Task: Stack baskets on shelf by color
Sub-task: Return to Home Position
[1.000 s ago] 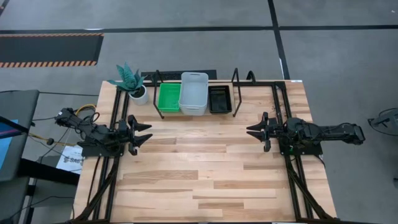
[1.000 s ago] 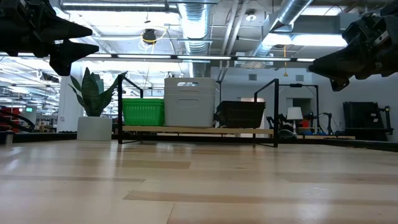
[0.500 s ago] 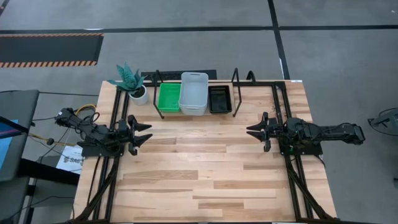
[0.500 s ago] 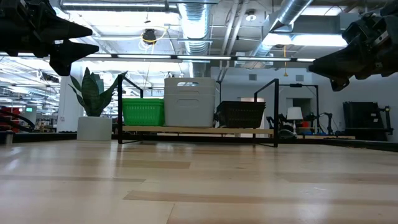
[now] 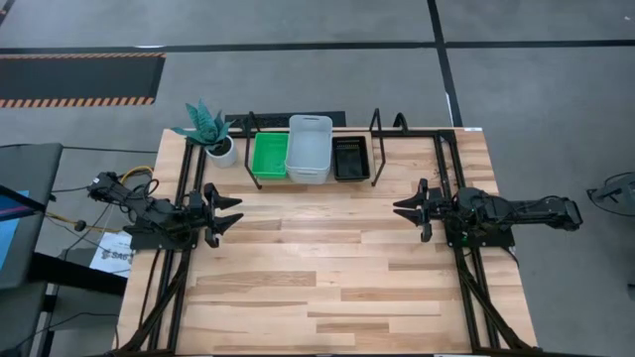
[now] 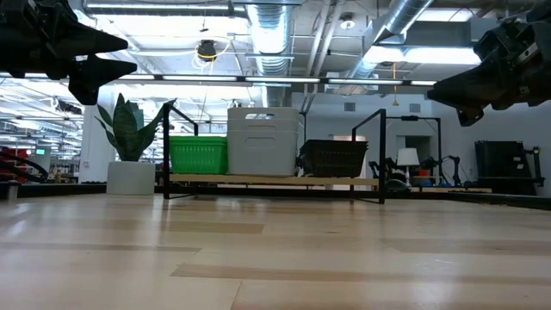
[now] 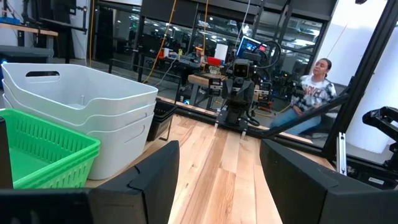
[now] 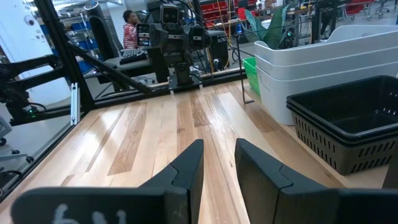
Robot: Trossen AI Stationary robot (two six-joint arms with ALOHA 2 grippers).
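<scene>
Baskets (image 5: 309,149) stacked on shelf (image 6: 258,180), wrist views add people (image 7: 314,84)

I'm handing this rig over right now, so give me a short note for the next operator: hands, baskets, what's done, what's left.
Left hand: open, empty, raised over the table's left side.
Right hand: fingers slightly apart, empty, raised over the right side, facing the left.
Light wooden shelf board on a black wire frame holds, left to right in the high view: bright green plastic baskets, opaque white plastic baskets, black mesh-sided baskets, each colour nested in its own stack.
Done: sorting by colour looks complete; no basket shows off the shelf.
Left: probably only parking the arms.
</scene>
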